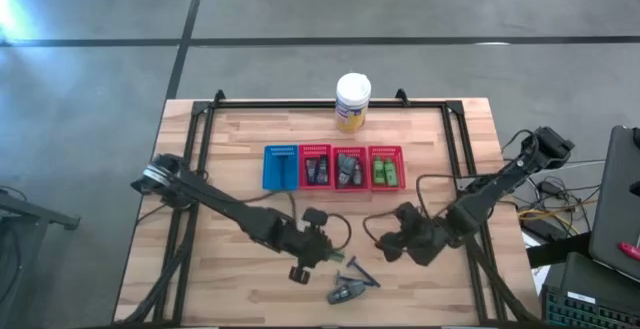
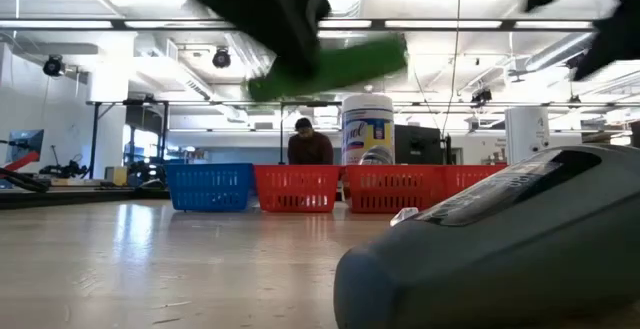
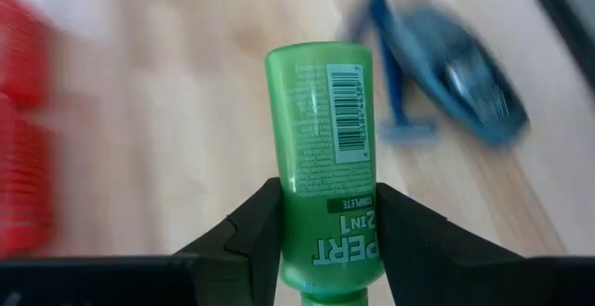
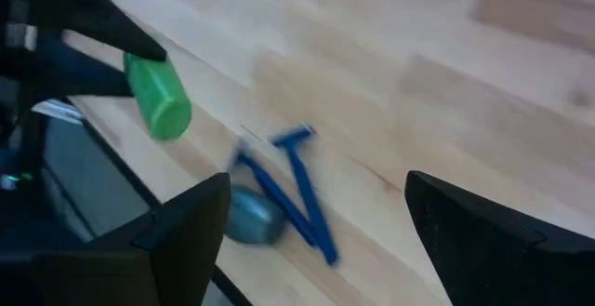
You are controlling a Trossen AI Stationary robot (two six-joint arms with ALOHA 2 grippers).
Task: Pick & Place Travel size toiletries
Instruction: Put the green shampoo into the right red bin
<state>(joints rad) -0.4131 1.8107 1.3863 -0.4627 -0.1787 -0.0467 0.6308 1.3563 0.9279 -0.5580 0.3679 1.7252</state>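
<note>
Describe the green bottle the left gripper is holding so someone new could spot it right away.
Start at the row of baskets across the table's middle, then come toward the near edge to the left gripper. The green bottle is clamped between its fingers, raised off the wood. It is bright green; the razors beside it are blue.

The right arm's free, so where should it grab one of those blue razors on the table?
Grip a blue razor mid-handle, from straight above, fingers straddling the thin shaft. Both lie flat on the wood table, crossing near a grey tube, so aim toward the head end. The right gripper already stands open.
</note>
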